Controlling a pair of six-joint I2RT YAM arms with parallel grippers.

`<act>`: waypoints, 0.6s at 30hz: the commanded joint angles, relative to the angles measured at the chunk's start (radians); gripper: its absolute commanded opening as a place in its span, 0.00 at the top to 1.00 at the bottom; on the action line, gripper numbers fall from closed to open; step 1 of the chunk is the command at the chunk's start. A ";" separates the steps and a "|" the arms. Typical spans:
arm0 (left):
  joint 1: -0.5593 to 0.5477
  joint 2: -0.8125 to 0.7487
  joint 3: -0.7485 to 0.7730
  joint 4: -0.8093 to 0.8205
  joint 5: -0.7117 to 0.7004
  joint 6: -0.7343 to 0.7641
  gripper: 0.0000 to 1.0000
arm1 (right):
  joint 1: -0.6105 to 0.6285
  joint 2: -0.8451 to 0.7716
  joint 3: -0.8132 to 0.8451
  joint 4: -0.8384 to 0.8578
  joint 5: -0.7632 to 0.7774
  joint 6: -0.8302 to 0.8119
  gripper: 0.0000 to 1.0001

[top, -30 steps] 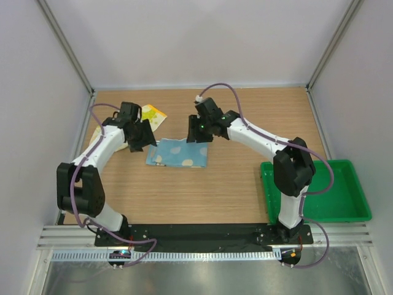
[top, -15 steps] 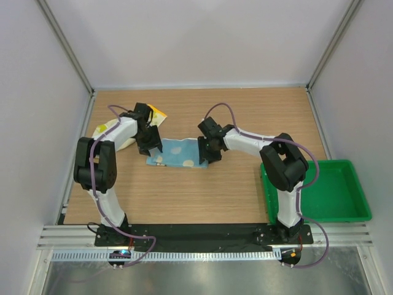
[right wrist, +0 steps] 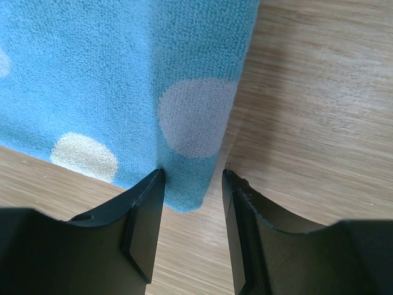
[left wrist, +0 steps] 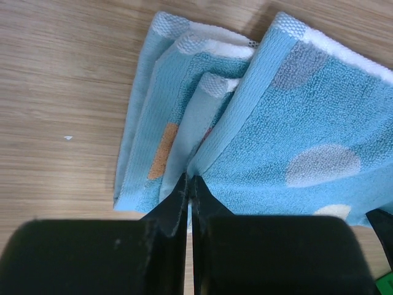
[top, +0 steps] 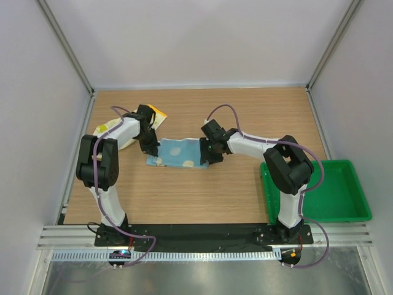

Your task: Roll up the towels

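On the wooden table (top: 245,110), a blue towel (top: 178,153) is gripped at one end.
It lies mid-table, the yellow towel (top: 158,114) behind its left end; the left gripper (left wrist: 189,181) pinches its bunched edge, and the right gripper (right wrist: 191,175) straddles a corner, jaws apart.

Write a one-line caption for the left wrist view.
The left gripper shut on a fold of the blue towel, which lies on the table.

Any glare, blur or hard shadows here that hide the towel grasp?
Top external: even, diffuse light, no glare, only faint shadows by the blue towel. Left wrist: towel weave sharp; the left hand is a dark, soft-edged mass with little detail. Right wrist: pile crisp, the right hand slightly soft, a mild shadow on the table beside the towel's edge.
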State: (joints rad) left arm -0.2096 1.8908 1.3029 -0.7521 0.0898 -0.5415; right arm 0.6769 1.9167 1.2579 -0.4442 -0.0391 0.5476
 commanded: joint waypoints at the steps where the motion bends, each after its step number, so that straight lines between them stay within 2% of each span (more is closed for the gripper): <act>1: -0.002 -0.078 0.003 0.003 -0.073 -0.002 1.00 | 0.001 -0.012 -0.057 -0.050 0.025 -0.006 0.50; 8: -0.007 -0.154 -0.037 0.011 -0.189 -0.023 1.00 | 0.007 -0.002 -0.058 -0.054 0.018 -0.003 0.49; 14: -0.031 -0.137 -0.030 -0.046 -0.280 -0.032 0.98 | 0.009 -0.027 -0.006 -0.093 0.024 -0.018 0.46; 17: -0.043 -0.137 -0.034 -0.069 -0.312 -0.037 0.84 | 0.009 -0.059 0.070 -0.132 0.034 -0.040 0.44; 18: -0.043 -0.137 -0.033 -0.072 -0.318 -0.037 0.72 | 0.010 -0.065 0.090 -0.145 0.034 -0.050 0.43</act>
State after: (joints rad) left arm -0.2489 1.7679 1.2728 -0.7876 -0.1459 -0.5697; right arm 0.6815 1.8999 1.2682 -0.5106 -0.0326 0.5346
